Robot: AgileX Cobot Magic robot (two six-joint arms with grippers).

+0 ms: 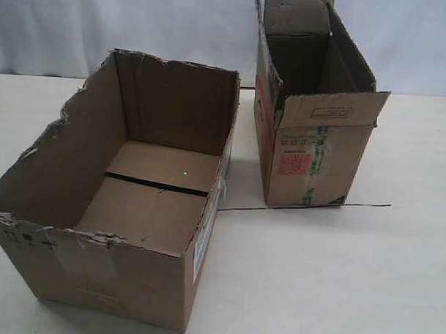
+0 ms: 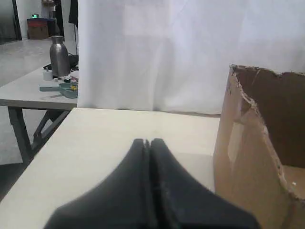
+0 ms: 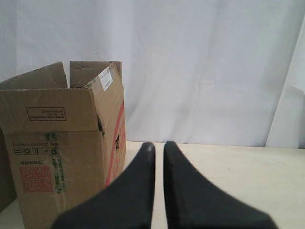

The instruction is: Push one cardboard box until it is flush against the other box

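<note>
The cardboard box (image 1: 109, 273), wide, plain and torn along its top edges, stands open at the front left. It is empty inside. One of its walls (image 2: 248, 157) rises beside my left gripper (image 2: 149, 141), which is shut with nothing in it and stays apart from the wall. The other box (image 1: 311, 166), taller, with flaps, red print and green-striped tape, stands at the back right. A strip of bare table separates the two. My right gripper (image 3: 158, 144) is shut to a thin slit, holds nothing and hovers near the other box's (image 3: 57, 157) corner. Neither gripper appears in the exterior view.
A thin black line (image 1: 302, 206) runs across the pale table (image 1: 336, 281) at the taller box's foot. A white curtain hangs behind. Beyond the table's edge (image 2: 43, 143), a second table carries a metal bottle (image 2: 59, 56) and small items.
</note>
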